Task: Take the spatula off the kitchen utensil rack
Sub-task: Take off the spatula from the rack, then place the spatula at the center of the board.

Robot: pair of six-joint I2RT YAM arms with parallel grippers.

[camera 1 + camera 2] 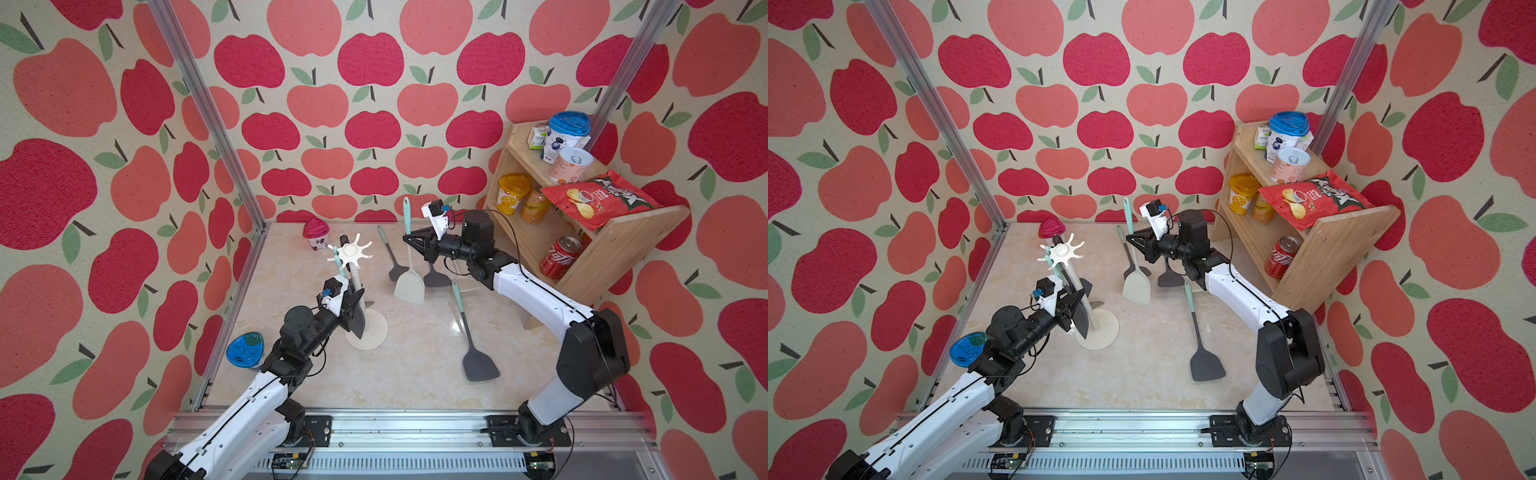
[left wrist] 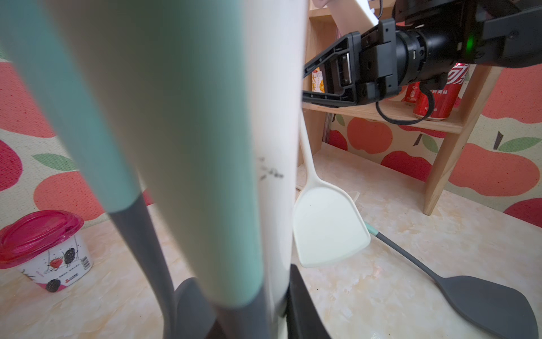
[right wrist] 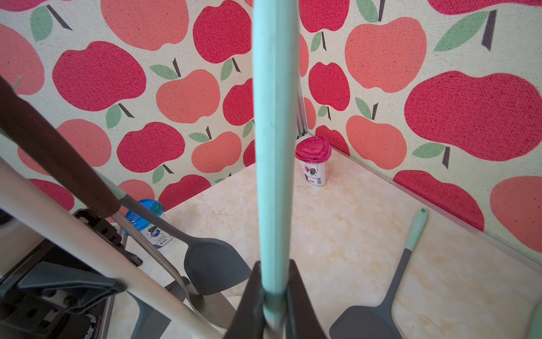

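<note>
The right pincer (image 1: 409, 240) is clenched on the teal handle of the spatula (image 1: 409, 286), a long utensil with a cream silicone blade. It holds the spatula upright, blade hanging down over the pale marbled table (image 1: 374, 386), well apart from the cream-white kitchen utensil rack (image 1: 351, 250) with its round base, thin pole and star of hook arms; whether the blade tip touches the table I cannot tell. The left pincer (image 1: 355, 309) is closed round the rack's pole low down, the jaws flanking it in the right wrist view; it seems to steady the stand, on which a teal-handled grey turner (image 3: 214, 264) hangs among others.

By my judgement the spatula is already off its hook, and the step in hand is carrying it clear. The next move calls for a bare patch of table, since dark utensils lie there, a grey flat-bladed one (image 1: 478, 361) near the right arm; lower the blade, lay the handle down, then release. The left pincer should let go gently, lest the light stand rock.
</note>
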